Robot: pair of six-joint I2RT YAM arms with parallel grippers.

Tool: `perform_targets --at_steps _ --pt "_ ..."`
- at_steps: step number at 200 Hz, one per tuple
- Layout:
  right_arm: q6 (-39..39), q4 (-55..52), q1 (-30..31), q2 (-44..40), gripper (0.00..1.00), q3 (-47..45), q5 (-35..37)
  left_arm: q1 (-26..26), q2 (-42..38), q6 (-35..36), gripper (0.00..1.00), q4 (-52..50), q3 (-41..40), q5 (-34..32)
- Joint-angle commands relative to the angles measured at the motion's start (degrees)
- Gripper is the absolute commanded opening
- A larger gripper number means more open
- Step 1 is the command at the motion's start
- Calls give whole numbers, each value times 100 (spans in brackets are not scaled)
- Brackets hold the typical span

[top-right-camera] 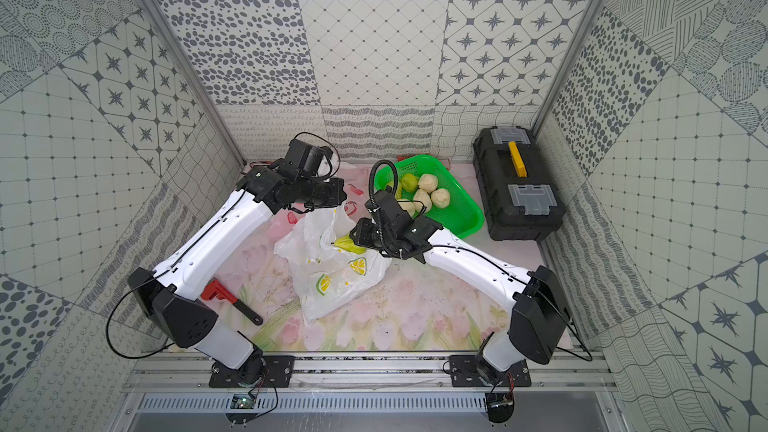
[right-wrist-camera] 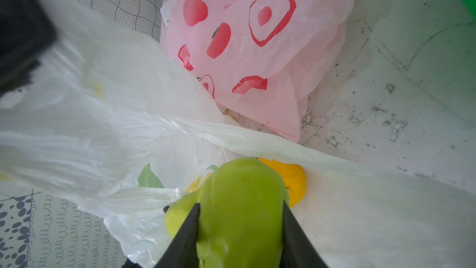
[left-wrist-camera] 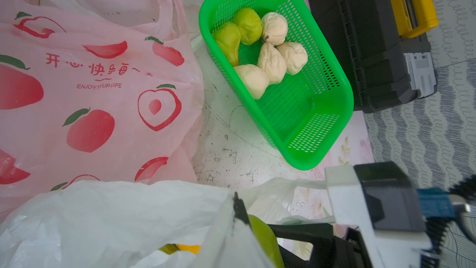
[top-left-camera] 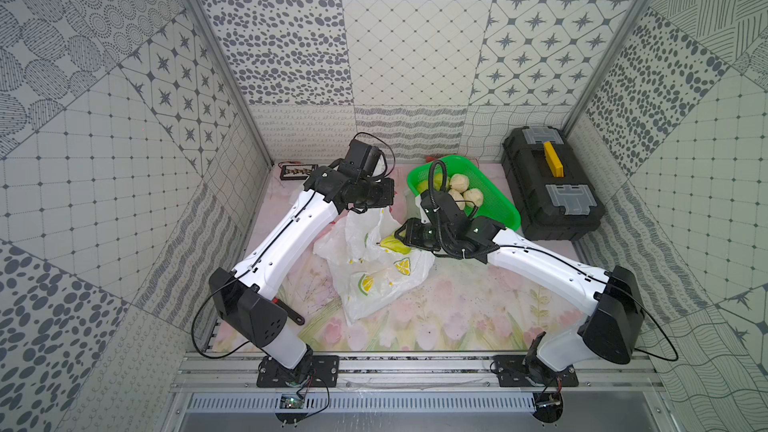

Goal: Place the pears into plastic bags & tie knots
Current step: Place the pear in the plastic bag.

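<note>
Your right hand [right-wrist-camera: 239, 211]: narrow grip, both black fingers [right-wrist-camera: 188, 228] pressed on the flanks of a glossy green pear [right-wrist-camera: 239, 184]. You have it at the open mouth of the crinkly white plastic bag with lemon-slice prints [top-left-camera: 374, 280]. A round orange fruit [right-wrist-camera: 293, 181] lies inside that bag, just past the pear

Your left hand [top-left-camera: 360, 209]: clamped tight on the white bag's rim, the plastic drawn up taut to it; its fingers are hidden in its own wrist view

The white bag lies mid-way across the floral-print desk [top-left-camera: 457, 317], between your two arms. A translucent pink plastic bag with red fruit prints [left-wrist-camera: 103, 86] lies flat just behind it, partly under your left arm

A green mesh plastic basket [left-wrist-camera: 345, 94] stands beside a black plastic toolbox with a yellow handle [top-left-camera: 548, 189]. Six pears are bunched in its rear half: two green [left-wrist-camera: 247, 24], four pale cream [left-wrist-camera: 273, 63]
</note>
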Motion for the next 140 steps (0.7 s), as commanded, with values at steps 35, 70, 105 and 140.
perform_targets --at_steps 35,70,105,140 --pt "1524 1373 -569 360 33 -820 84 -47 -144 68 0 115 -148 157" --pt "839 792 -238 637 43 118 -50 -56 -113 24 0 223 -223 187" --pt "709 765 -108 671 61 182 -481 -47 -102 42 0 291 -249 147" --pt "277 74 -307 230 83 157 -432 20 -167 61 0 229 -240 -40"
